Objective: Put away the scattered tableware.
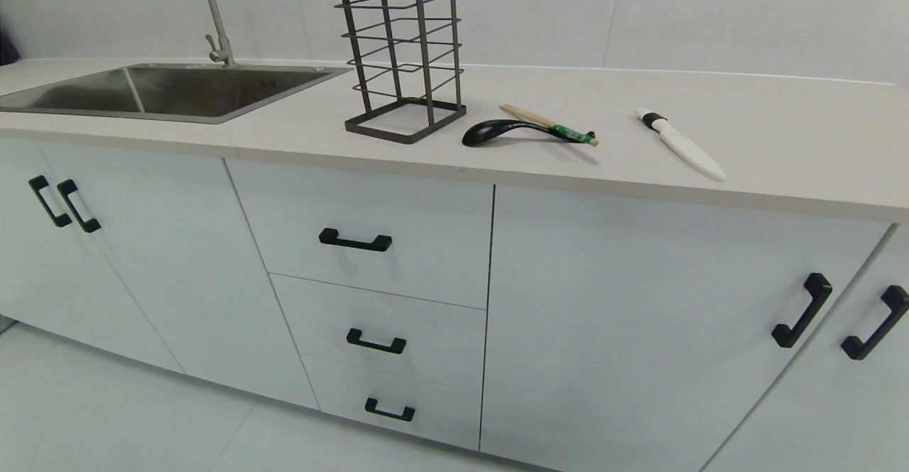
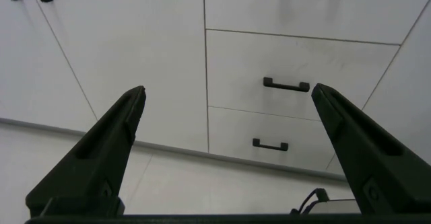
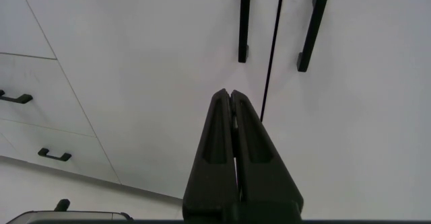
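— So, where do we stand on the tidy-up?

— At the very start, we'd judge. The black spoon [image 1: 505, 131], chopsticks [image 1: 545, 123] and white knife [image 1: 683, 145] all lie loose on the countertop [image 1: 781, 124]. We see nothing in the part of the wire rack [image 1: 405, 53] that's in sight.

— And the claws?

— On the left claw [image 2: 229, 93] the jaws are spread wide with nothing between them, and it faces the drawer handles [image 2: 286, 85]. On the right claw [image 3: 231, 96] the jaws are pressed together and empty, and it faces a pair of door handles [image 3: 312, 27].

— Where's the tableware relative to them?

— Well apart from both, and higher. We place the claws down at the cabinet fronts and the pieces up on the counter. The chopsticks cross the spoon's handle end. The knife lies apart, over on the right claw's side. The rack stands on the left claw's side of the spoon.

— What's left to do?

— All of it, we reckon: three pickups, each into the rack if that's the intended home. The right claw must open before it can grasp.
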